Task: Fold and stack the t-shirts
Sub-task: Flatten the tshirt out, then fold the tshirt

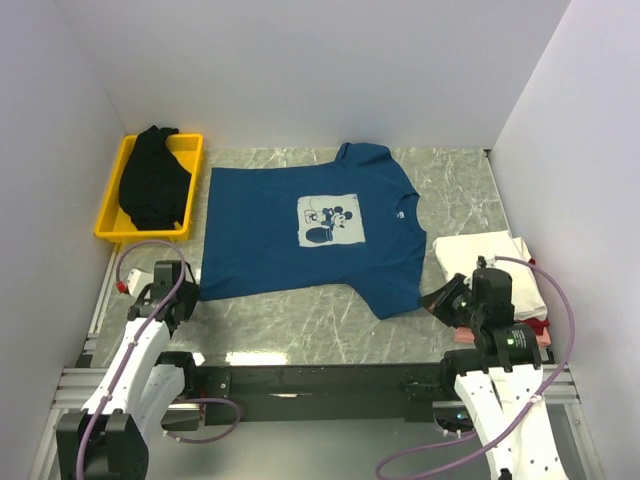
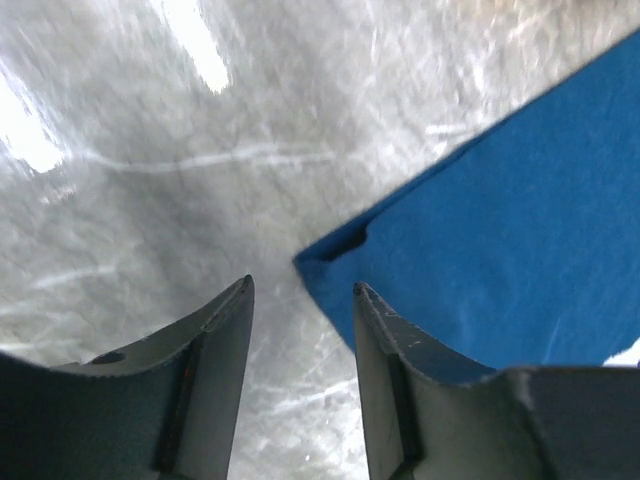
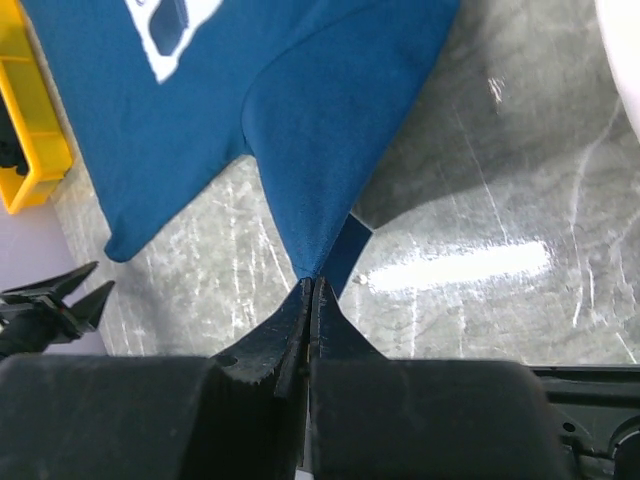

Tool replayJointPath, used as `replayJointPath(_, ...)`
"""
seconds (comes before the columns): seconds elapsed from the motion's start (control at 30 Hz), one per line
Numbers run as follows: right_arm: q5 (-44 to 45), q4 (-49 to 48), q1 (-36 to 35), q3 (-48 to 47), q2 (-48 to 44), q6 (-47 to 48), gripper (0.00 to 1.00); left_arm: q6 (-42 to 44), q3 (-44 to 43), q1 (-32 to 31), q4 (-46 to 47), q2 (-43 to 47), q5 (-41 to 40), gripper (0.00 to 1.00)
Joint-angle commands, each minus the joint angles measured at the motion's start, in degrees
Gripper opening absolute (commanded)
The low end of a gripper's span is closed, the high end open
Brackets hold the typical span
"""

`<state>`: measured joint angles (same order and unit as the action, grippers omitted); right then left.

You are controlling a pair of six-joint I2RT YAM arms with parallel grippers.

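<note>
blue t-shirt (image 1: 290,235): flat, print up, middle of bench (image 1: 300,325) | left hand (image 2: 300,288): open at its hem corner, holding nothing | right hand (image 3: 310,285): closed, pinching its sleeve tip | black t-shirt (image 1: 152,180): heaped in yellow tray (image 1: 193,150), far left | folded stack (image 1: 485,252): white on top, beside right hand

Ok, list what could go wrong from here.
The right end effector pinches only a tip of the blue t-shirt's sleeve; it may slip out.
The left end effector is open, the hem corner ungripped; a one-sided pull could skew the shirt.
The folded stack beside the right arm could get knocked.
</note>
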<state>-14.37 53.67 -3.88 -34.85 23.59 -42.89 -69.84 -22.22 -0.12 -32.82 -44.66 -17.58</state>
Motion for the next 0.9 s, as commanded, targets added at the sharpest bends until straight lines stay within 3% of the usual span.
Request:
replayJointPath(0.0,0.5,-3.6,-0.3,-3.9,2.4,1.5,0.00,-3.8,1.0,-2.0,-1.6,1.9,-1.1,0.48)
replayJointPath(0.37,-0.1,-5.9,-0.3,-5.1,5.5,2.2,0.00,-4.4,2.4,-5.5,4.3,-3.2,-0.1,0.45)
replayJointPath(0.63,0.8,-3.8,-0.3,-7.7,5.8,3.6,0.00,-3.8,1.5,-5.6,7.2,-7.2,-4.1,0.44)
replayJointPath(0.73,0.7,-3.0,-0.3,-8.0,5.7,4.0,0.00,-2.8,1.4,-5.6,9.0,-8.5,-4.6,0.39)
replayJointPath(0.87,0.4,-2.4,-0.3,-6.9,5.1,4.2,0.00,-1.4,1.1,-5.7,10.6,-10.6,-3.8,0.19)
